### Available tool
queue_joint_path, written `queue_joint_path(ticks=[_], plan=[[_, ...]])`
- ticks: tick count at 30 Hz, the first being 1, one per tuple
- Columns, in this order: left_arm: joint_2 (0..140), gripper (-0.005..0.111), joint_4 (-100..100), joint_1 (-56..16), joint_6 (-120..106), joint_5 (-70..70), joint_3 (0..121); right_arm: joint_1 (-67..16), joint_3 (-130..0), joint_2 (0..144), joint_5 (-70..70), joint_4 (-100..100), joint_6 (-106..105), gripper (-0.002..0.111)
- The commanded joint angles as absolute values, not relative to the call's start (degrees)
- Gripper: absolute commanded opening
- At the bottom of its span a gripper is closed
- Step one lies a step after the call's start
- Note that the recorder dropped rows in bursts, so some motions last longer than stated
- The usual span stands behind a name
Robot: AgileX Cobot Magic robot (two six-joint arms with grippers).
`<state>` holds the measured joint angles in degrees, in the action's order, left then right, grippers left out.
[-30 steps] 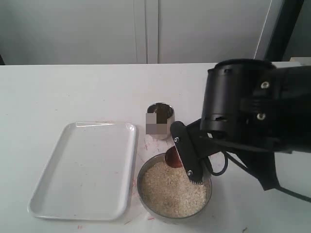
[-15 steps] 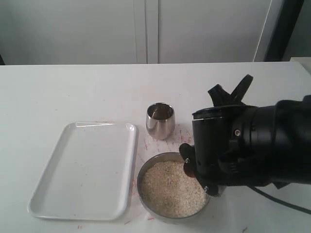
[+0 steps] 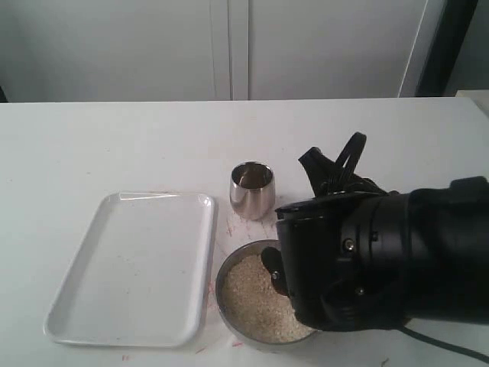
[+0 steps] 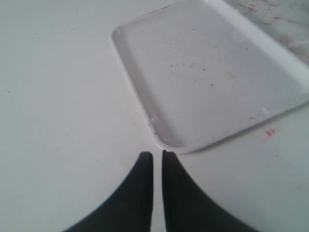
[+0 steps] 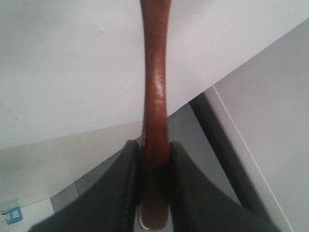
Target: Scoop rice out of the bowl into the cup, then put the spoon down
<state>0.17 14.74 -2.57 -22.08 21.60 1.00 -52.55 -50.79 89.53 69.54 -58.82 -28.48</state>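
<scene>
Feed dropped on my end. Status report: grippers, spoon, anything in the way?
Right gripper shut on spoon handle, at bowl of rice. Left gripper shut, empty, beside tray. Cup upright past bowl, nothing between them.

The right arm (image 3: 382,260) hides the right side of the bowl (image 3: 220,290) (and some rice (image 3: 248,298)). The spoon (image 5: 155,96) runs past the right wrist picture's edge, its scoop unseen.
</scene>
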Motion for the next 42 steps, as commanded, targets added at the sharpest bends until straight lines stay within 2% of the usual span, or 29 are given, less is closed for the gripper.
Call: queue_joint_path(ticks=[1, 42], plan=[[0.0, 0.014, 15.4, -2.4, -22.3, 21.9, 0.7, -52.6, -50.5, 89.6, 70.0, -58.6, -28.3, 0.001], [0.0, 0.014, 15.4, -2.4, -22.3, 21.9, 0.7, -55.5, -50.5, 92.3, 66.0, -55.3, -30.8, 0.001]])
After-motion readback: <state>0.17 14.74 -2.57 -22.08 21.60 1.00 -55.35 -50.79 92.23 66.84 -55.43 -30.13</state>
